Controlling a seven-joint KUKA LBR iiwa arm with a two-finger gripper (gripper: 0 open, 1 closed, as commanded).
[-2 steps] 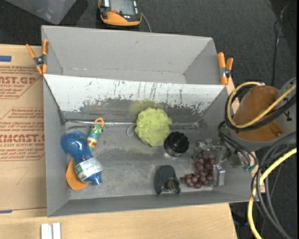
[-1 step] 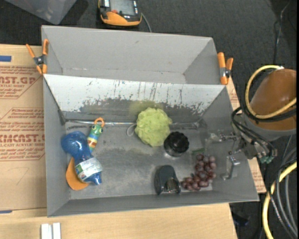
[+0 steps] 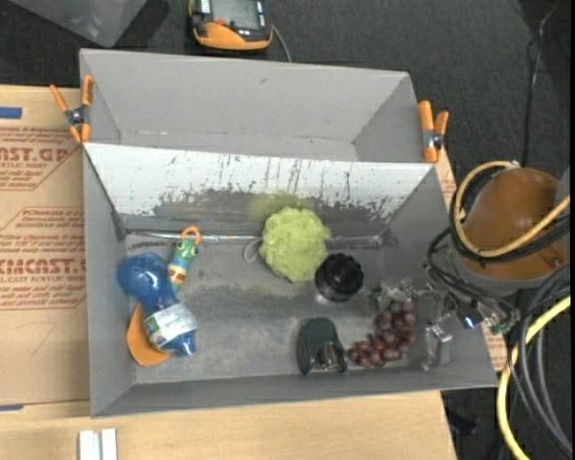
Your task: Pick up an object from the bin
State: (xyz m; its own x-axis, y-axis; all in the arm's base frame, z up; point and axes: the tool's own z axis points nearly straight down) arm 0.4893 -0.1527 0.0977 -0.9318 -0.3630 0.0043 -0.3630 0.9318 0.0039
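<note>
In the grey metal bin (image 3: 230, 103) the jaws sit low by the right wall, just beside a bunch of small dark purple grapes (image 3: 388, 333) in the near right corner. I cannot tell whether they are wide or narrow. Left of the grapes lies a dark grey rounded object (image 3: 318, 345). A black round cap (image 3: 339, 276) touches a fuzzy lime-green ball (image 3: 293, 242) farther back. A blue plastic bottle (image 3: 153, 300) lies against an orange disc (image 3: 137, 346) at the far left.

On my feed a fuzzy yellow-green ball (image 3: 294, 243) sits centrally, with a round black cap (image 3: 339, 277) touching its lower right. Below them lies a dark grey rounded piece (image 3: 318, 345). At far left I see a blue plastic bottle (image 3: 144, 278) lying over an orange disc (image 3: 142, 343), with a small green-and-orange toy (image 3: 181, 257) just beside. An orange-and-black handheld device (image 3: 231, 17) rests up top.
</note>
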